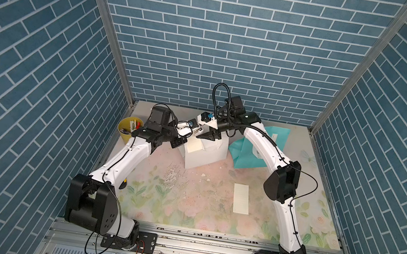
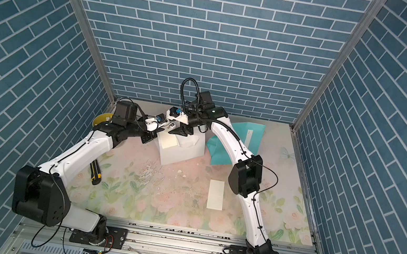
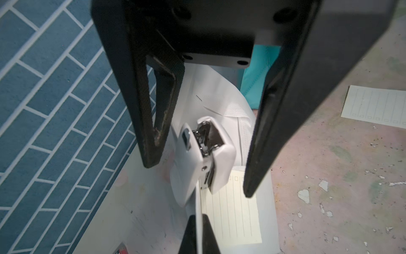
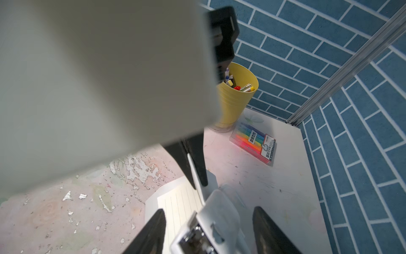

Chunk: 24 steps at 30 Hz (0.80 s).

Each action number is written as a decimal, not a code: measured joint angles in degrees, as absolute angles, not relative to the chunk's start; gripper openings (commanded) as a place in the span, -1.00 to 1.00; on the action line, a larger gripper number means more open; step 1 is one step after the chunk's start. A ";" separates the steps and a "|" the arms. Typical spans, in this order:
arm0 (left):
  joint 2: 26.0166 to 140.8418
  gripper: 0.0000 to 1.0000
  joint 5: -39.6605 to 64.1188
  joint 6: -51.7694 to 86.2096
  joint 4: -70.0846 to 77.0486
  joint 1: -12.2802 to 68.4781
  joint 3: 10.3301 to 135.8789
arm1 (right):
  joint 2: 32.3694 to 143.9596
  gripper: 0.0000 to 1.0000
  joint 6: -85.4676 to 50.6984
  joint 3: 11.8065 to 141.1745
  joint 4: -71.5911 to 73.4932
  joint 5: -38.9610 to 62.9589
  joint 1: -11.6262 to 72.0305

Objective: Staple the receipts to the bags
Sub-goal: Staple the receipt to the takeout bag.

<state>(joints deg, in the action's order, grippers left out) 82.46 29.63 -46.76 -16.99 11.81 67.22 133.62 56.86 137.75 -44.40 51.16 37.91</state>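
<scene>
**Squeeze the stapler on the white bag**

My right gripper [image 3: 200, 178] straddles the small white stapler [image 3: 204, 154]. Its jaws are apart with a sliver of gap on each side, so nothing is grasped yet. The stapler's mouth sits over the end of the receipt [image 3: 232, 215] lying on the white bag [image 1: 205, 158]. Just ahead of those fingertips, my left gripper [image 4: 198, 182] is clenched on a thin white edge, which I take to be the bag's lip.

I'd close squarely across the stapler body so it can't twist off the slip. Room is tight: the brick wall is beyond both hands and the yellow pen cup [image 4: 235, 103] is past the left gripper. The teal bag [image 1: 238, 152] lies beside the right forearm. The second receipt [image 1: 241, 198] is much nearer my bases, on open mat.
</scene>
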 measured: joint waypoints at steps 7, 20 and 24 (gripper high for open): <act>83.26 -1.00 29.74 -46.78 -17.74 11.73 67.94 | 133.62 -0.79 57.76 137.75 -43.51 49.91 37.87; 84.12 -1.00 30.35 -45.74 -19.38 11.77 68.66 | 133.84 -0.73 56.60 137.43 -42.19 49.28 37.54; 84.12 -1.00 29.34 -45.74 -19.29 11.75 68.66 | 132.84 0.00 52.05 134.56 -39.24 48.80 37.12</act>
